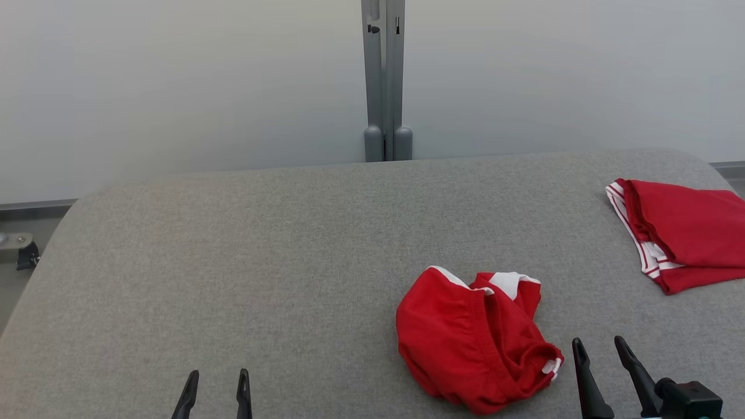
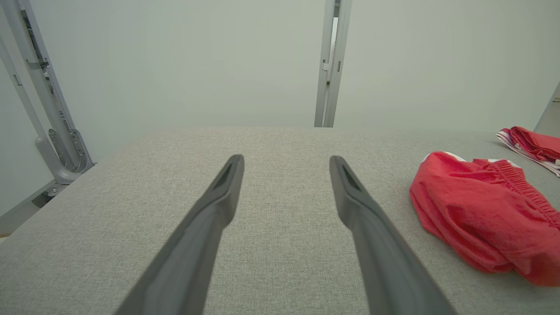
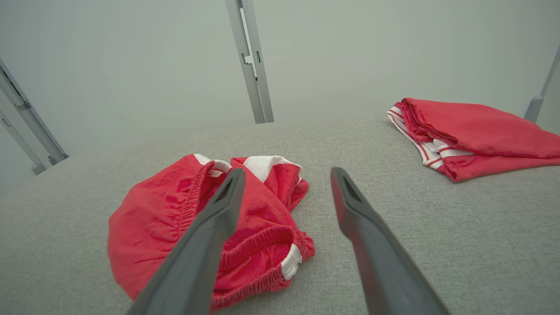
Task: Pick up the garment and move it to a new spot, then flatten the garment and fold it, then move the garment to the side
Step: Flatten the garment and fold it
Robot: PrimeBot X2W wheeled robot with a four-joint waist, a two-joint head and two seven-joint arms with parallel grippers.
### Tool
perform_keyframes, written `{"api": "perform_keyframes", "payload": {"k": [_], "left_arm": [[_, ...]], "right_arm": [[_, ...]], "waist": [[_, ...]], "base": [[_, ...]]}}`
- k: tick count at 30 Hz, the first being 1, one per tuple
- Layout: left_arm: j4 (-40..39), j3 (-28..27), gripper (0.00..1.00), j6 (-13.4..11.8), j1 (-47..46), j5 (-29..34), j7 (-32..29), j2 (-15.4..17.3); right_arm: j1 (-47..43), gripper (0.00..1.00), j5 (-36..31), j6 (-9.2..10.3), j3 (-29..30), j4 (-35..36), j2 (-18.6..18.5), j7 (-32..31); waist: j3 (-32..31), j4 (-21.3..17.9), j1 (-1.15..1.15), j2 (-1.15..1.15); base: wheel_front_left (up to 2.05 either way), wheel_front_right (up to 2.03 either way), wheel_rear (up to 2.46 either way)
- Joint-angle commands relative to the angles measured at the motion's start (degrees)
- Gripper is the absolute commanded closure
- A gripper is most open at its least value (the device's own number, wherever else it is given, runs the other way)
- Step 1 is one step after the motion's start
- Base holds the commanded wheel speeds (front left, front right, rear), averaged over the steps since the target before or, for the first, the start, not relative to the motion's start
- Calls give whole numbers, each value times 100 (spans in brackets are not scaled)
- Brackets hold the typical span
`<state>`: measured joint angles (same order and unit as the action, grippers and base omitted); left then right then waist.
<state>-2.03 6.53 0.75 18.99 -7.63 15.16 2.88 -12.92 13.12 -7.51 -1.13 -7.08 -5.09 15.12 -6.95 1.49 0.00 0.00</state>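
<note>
A crumpled red garment (image 1: 474, 340) with white trim and an elastic waistband lies in a heap on the grey padded table (image 1: 262, 262), right of centre near the front. It also shows at the right of the left wrist view as the garment (image 2: 481, 214) and low at the left of the right wrist view as the garment (image 3: 197, 223). My right gripper (image 1: 600, 348) stands open just right of the heap, holding nothing; its fingers (image 3: 218, 218) rise over the cloth. At the front left my left gripper (image 1: 218, 378) is open over bare fabric, well left of the garment.
A second red garment (image 1: 681, 233) with white striped trim lies folded at the table's far right edge. A grey metal post (image 1: 385, 81) stands behind the table against a pale wall. A frame bracket (image 1: 20, 247) sits off the left edge.
</note>
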Motion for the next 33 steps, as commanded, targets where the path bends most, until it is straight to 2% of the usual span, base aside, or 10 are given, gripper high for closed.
{"api": "perform_keyframes", "payload": {"k": [1, 12, 18, 28, 33], "left_arm": [[6, 5, 0, -22, -70, 17, -5, 4], [57, 207, 0, 70, -149, -30, -4, 4], [492, 646, 0, 355, -480, 84, -4, 4], [1769, 1667, 0, 640, -2014, -279, -4, 10], [2689, 2266, 0, 672, -3044, -1017, -159, 11]], "right_arm": [[-32, 0, 18, 4, 7, -12, -7, 1], [14, 0, 30, 4, 36, -14, 13, 1], [166, 0, 35, 4, 15, 62, -42, 2], [460, 0, -29, 4, 41, 209, -177, 2], [643, 0, -42, 4, 26, 271, -208, 2]], "waist": [[4, 1, 0, 0], [59, -11, 0, 0], [285, -202, 0, 0], [958, -685, 0, 0], [1327, -848, 0, 0]], "base": [[0, 0, 0], [0, 0, 0], [0, 0, 0], [0, 0, 0], [0, 0, 0]]}}
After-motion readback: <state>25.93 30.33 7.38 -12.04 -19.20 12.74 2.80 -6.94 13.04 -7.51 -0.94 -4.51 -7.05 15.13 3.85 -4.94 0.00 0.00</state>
